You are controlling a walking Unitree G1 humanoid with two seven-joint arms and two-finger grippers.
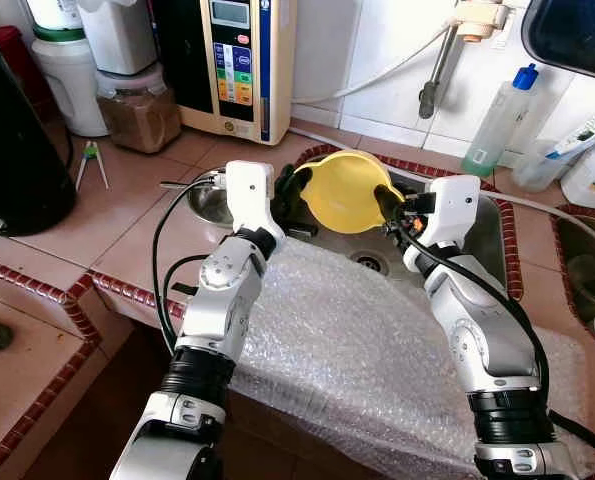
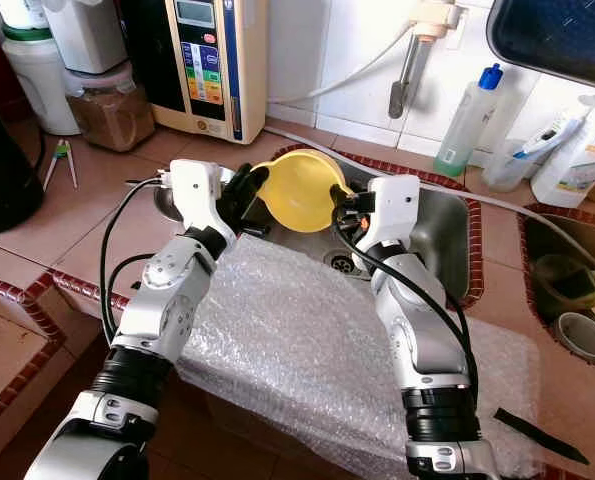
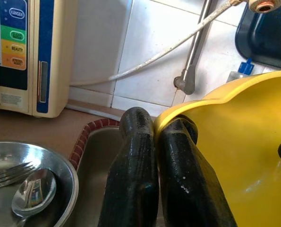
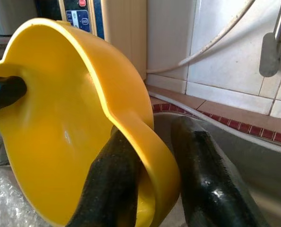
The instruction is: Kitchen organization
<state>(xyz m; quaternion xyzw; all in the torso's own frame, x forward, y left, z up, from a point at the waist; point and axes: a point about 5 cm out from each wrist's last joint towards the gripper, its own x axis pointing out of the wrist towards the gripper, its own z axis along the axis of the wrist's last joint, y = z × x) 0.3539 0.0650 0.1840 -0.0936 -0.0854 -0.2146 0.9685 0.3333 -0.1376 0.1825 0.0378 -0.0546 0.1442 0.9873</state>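
Left eye view: yellow plastic bowl (image 1: 345, 190) held tilted above steel sink (image 1: 482, 240). Left gripper (image 1: 295, 190) and right gripper (image 1: 386, 203) each pinch opposite rim edges. Recommended: match both arms' motion, avoid twisting; free one gripper only once other's pinch is secure.

Beside your left jaws sits a steel dish (image 3: 60, 165) holding a fork (image 3: 8, 174) and spoon (image 3: 34, 189) (touching); beyond them, a cream water machine (image 1: 239, 65) against the tiles.

Terracotta-tiled counter (image 1: 127, 200), steel sink (image 1: 482, 235), bubble wrap (image 1: 347, 350), steel bowl (image 3: 17, 189), bottles (image 1: 497, 120)
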